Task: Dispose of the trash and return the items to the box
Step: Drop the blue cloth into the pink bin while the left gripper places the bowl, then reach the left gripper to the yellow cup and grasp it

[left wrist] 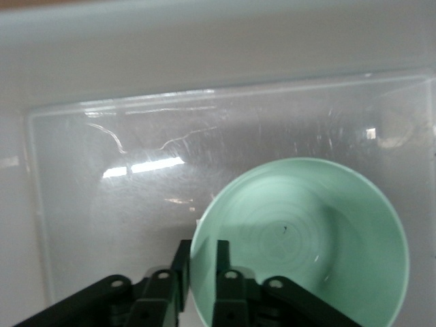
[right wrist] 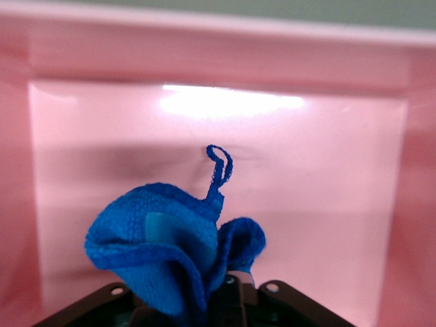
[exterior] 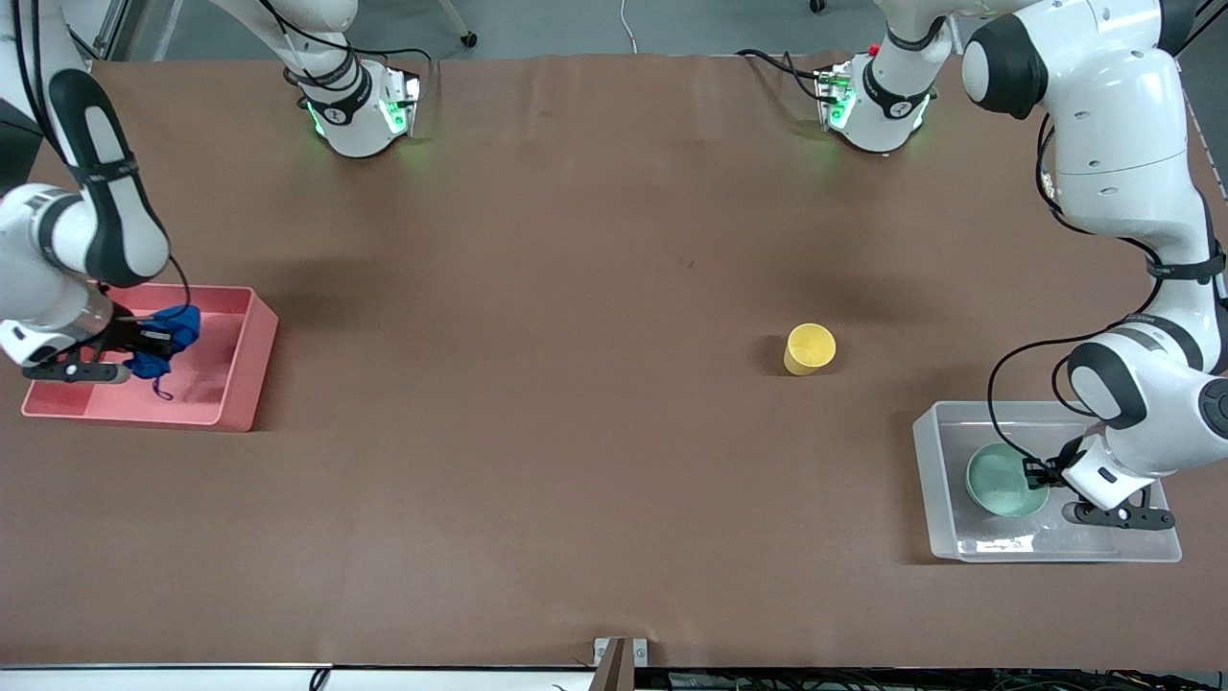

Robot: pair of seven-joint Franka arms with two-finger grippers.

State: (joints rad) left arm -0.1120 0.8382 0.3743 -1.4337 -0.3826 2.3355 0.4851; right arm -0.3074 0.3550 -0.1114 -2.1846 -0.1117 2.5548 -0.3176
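Note:
My right gripper [exterior: 153,347] is shut on the blue wad [exterior: 165,342] and holds it over the pink bin [exterior: 245,369]; in the right wrist view the wad [right wrist: 170,248] hides the fingertips and its tail loops up over the bin's floor. My left gripper [exterior: 1038,472] is opening at the rim of the mint-green bowl [exterior: 1003,480], which is inside the clear box [exterior: 935,485]. In the left wrist view the fingers [left wrist: 181,267] stand apart on either side of the bowl's [left wrist: 306,238] rim. The yellow cup [exterior: 810,349] stands on the table, farther from the front camera than the box.
The pink bin [right wrist: 381,204] sits at the right arm's end of the table, the clear box [left wrist: 88,197] at the left arm's end. Brown table [exterior: 537,384] lies between them.

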